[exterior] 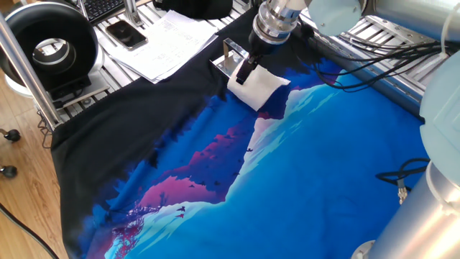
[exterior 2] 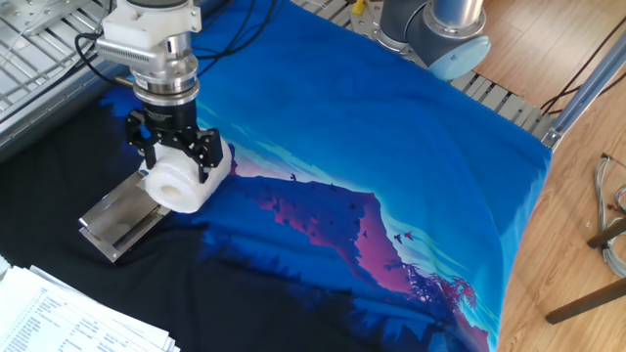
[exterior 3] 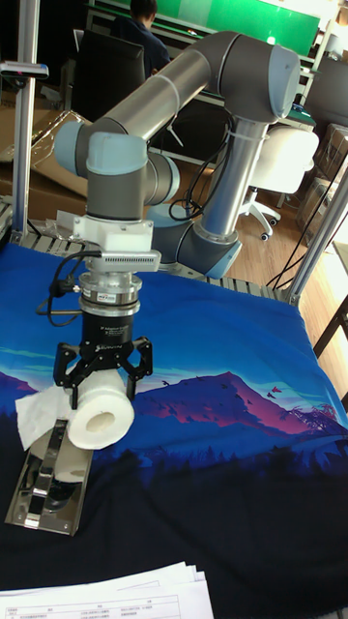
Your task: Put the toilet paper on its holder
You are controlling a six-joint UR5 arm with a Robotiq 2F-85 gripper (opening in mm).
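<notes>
- One step looks done and one is left: the roll is by the holder, with the open gripper around it, but it is not yet threaded on, as far as these views show.
- The gripper (exterior 2: 176, 159) sits in the upper left of the other fixed view, pointing down at a tilt, its two black fingers (exterior 2: 206, 156) open around the toilet paper (exterior 2: 181, 182).
- The toilet paper lies on its side between the open fingers, its hollow centre facing the camera in the tall fixed view, where a loose tail of tissue (exterior 3: 37, 414) hangs off at the left.
- Just below and beside the roll, toward the left edge, lies the holder (exterior 2: 115, 220), a shiny metal plate flat on the dark part of the blue mountain-print cloth (exterior 2: 391, 147) that covers the desk.
- In one fixed view the holder's upright bracket (exterior: 233, 52) stands at top centre, right against the roll; whether they touch, I cannot tell.
- What remains, I judge, is lining the core up with the bar and sliding it on.
- Stacked printed sheets (exterior: 162, 43) lie farther out, upper left of that view.
</notes>
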